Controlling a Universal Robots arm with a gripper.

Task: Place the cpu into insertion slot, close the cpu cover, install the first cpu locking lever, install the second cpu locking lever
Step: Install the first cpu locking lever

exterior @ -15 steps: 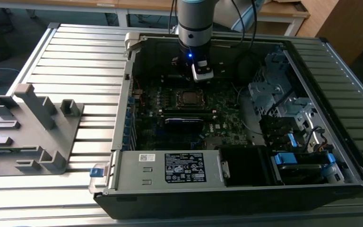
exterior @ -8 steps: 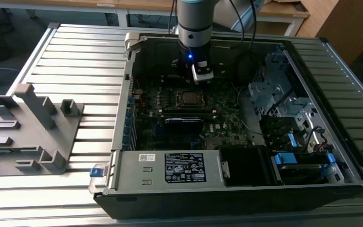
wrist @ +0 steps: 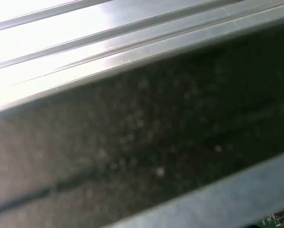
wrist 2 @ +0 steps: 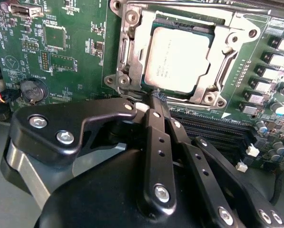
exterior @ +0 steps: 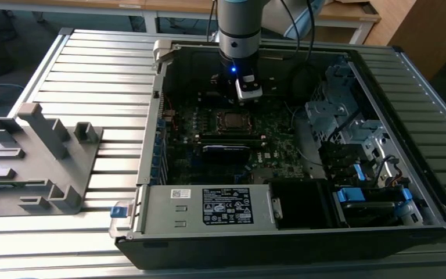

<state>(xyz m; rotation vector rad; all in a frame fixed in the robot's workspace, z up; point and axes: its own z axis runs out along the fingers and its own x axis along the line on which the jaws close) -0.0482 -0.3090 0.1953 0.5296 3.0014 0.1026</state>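
The cpu (wrist 2: pixel 180 59), a square chip with a dull silvery top, lies flat in its socket on the green motherboard (wrist 2: pixel 70 52). The cpu cover (wrist 2: pixel 127 52), a thin metal frame, lies down around it with the chip showing through its window. A thin locking lever (wrist 2: pixel 226 64) runs along one side of the socket and another rod (wrist 2: pixel 189 5) along the adjoining side. My gripper (wrist 2: pixel 154 100) is shut, its black fingers (wrist 2: pixel 157 142) pressed together, the tips at the socket's edge by one corner. In the exterior view the gripper (exterior: pixel 244 96) hangs just behind the socket (exterior: pixel 231 120).
The open computer case (exterior: pixel 153 145) stands on a slatted metal table (exterior: pixel 91 64). Drive cages and cables (exterior: pixel 347 133) fill the exterior view's right side, a power supply (exterior: pixel 207 206) the front. A grey fixture (exterior: pixel 33 157) stands at the exterior view's left. Memory slots (wrist 2: pixel 213 126) run beside the socket.
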